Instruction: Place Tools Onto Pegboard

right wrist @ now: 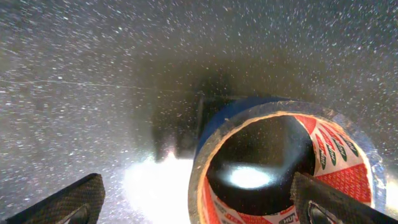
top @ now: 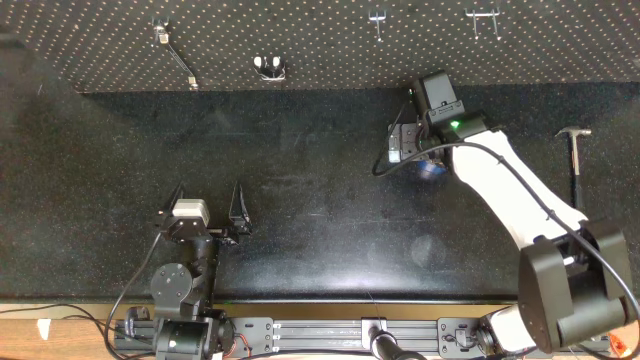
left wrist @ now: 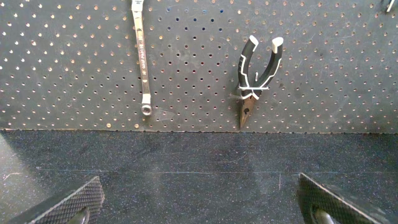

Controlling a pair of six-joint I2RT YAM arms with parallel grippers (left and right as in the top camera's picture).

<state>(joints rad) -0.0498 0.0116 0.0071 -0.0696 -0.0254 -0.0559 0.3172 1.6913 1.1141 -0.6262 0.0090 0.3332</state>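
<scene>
1. Top view: the right gripper (top: 418, 150) hangs over the blue tape roll (top: 433, 168), which lies on the table (top: 320, 240) near the foot of the pegboard (top: 100, 40). The roll is almost straight below this gripper and well apart from the left gripper (top: 207, 210), which sits back by its own base, so the right arm is clearly the nearer. A hammer (top: 575, 160) lies at the table's right side.
2. Left wrist view: the left gripper (left wrist: 199, 202) is spread wide and holds nothing. It faces a wrench (left wrist: 142, 56) and pliers (left wrist: 258, 71), both hanging on the pegboard (left wrist: 62, 74).
3. Right wrist view: the tape roll (right wrist: 217, 143) lies flat with its core hole facing the camera, so its axis runs along the line of approach. It sits off-centre, toward one finger. The right gripper (right wrist: 196, 202) is wide apart and grasps nothing. Whether that finger touches the rim, I cannot tell.
</scene>
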